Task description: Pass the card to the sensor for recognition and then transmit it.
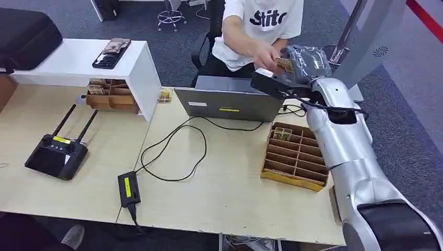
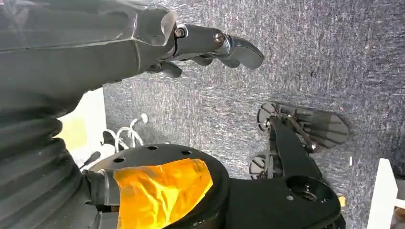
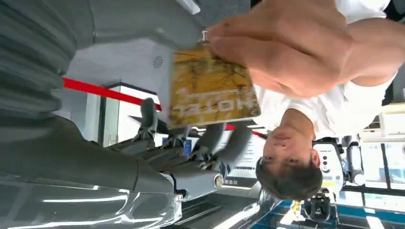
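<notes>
Yellow card (image 1: 284, 65) sits at the far right of the scene, above the far edge of the grey laptop (image 1: 230, 103); right hand (image 1: 305, 64) is raised there with fingers (image 3: 224, 148) at the card, and the person's hand (image 1: 265, 52) pinches its edge, though I cannot tell how firmly, if at all, the robot grips. Left hand (image 2: 200, 45) hangs over grey carpet (image 2: 334, 57), fingers bent loosely and apart, holding nothing. Cardboard divider tray (image 1: 295, 157) lies on the table (image 1: 230, 183), near right beside the silver arm (image 1: 345, 151).

Silver arm (image 1: 347, 151), grey ribbed cover (image 3: 33, 62)
</notes>
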Controlling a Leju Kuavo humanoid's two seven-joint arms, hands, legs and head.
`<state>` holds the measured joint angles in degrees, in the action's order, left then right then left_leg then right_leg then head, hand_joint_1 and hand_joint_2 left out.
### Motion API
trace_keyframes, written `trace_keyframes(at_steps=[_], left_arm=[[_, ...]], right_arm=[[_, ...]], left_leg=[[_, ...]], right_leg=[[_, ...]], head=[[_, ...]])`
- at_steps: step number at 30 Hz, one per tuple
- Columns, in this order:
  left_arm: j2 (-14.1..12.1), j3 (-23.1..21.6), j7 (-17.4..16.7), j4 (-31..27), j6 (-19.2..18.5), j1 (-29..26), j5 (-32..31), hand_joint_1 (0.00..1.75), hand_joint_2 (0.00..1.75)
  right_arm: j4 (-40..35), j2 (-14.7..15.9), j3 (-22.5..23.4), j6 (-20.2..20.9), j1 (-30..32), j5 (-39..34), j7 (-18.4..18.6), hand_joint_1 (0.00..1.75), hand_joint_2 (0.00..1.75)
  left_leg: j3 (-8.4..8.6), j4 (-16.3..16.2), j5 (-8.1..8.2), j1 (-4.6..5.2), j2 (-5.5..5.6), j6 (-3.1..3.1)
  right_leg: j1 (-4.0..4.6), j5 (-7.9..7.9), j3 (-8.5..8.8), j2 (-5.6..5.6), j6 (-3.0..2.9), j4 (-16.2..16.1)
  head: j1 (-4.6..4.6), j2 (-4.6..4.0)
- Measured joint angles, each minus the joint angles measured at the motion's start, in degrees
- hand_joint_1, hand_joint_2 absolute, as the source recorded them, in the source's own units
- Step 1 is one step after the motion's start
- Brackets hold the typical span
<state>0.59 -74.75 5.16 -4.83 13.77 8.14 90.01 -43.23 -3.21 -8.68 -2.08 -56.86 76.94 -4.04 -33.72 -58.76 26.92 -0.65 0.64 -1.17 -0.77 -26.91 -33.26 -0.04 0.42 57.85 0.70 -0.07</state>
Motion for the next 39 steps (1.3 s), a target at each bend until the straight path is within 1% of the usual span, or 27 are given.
trace_keyframes(at_steps=[23, 31, 33, 36, 39], left_arm=[[0.0, -0.9, 0.0, 0.0, 0.0, 0.0, 0.0, 0.00, 1.75], [0.0, -0.9, 0.0, 0.0, 0.1, 0.0, 0.0, 0.00, 1.75], [0.0, -0.9, 0.0, 0.0, 0.2, 0.0, 0.0, 0.00, 1.75], [0.0, -0.9, -0.2, 0.0, 0.6, -0.2, 0.0, 0.00, 1.75], [0.0, -0.9, -0.2, 0.0, 0.7, -0.3, 0.0, 0.00, 1.75]], right_arm=[[-2.6, 0.0, 0.3, -0.7, 0.8, 0.0, -0.7, 0.00, 1.75], [-5.0, 0.0, 0.7, -1.1, 1.2, -1.3, -2.0, 0.00, 1.75], [-7.7, 0.2, 1.2, -1.1, 1.8, -2.7, -2.8, 0.00, 1.75], [-13.6, 1.0, 2.1, -0.7, 3.6, -4.8, -3.8, 0.00, 1.75], [-18.9, 2.2, 2.9, 0.0, 4.9, -6.0, -4.0, 0.00, 1.75]], left_leg=[[0.01, 0.0, 0.00, 0.00, 0.00, 0.00], [0.00, 0.0, 0.00, 0.00, -0.01, 0.00], [0.00, 0.0, 0.00, 0.00, -0.01, 0.00], [-0.02, 0.0, 0.00, 0.00, 0.00, 0.00], [-0.02, 0.0, 0.01, 0.01, 0.00, 0.01]], right_leg=[[0.00, 0.00, -0.01, 0.01, 0.00, 0.0], [0.00, 0.00, -0.04, 0.02, 0.00, 0.0], [0.00, 0.00, -0.05, 0.02, 0.00, 0.0], [0.00, 0.00, -0.05, 0.01, 0.00, 0.0], [-0.01, 0.00, -0.06, 0.01, 0.00, 0.0]], head=[[0.00, 0.00], [0.00, 0.00], [0.00, 0.00], [-0.02, 0.00], [-0.02, 0.00]])
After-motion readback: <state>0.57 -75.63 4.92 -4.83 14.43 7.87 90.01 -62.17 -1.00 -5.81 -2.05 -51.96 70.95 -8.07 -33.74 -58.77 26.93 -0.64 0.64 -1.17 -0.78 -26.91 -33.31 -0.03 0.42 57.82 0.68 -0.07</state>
